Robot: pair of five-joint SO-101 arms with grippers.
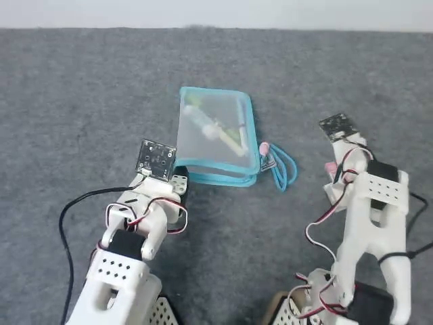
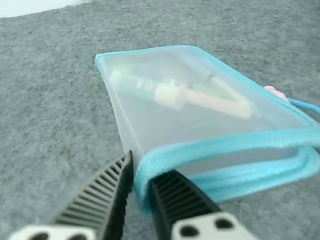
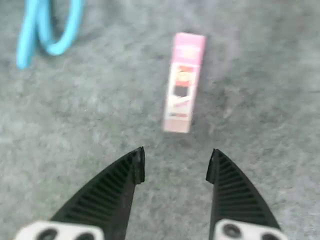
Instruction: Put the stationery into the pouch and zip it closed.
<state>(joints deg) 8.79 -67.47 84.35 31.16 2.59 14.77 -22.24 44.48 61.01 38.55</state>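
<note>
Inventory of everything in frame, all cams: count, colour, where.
pouch: 1, translucent with teal trim, mid-table
stationery: several pieces, green, white and pinkish, inside the pouch; exact count unclear
cord: 1, blue, looped on the mat at the pouch's corner
pink tab: 1, at the corner where the cord joins
pink box: 1, lying flat on the mat, apart from the cord
mat: 1, grey, covering the table
left gripper: 1, black fingers, pinching the pouch's teal edge
right gripper: 1, black fingers, open, just short of the pink box, not touching it
</note>
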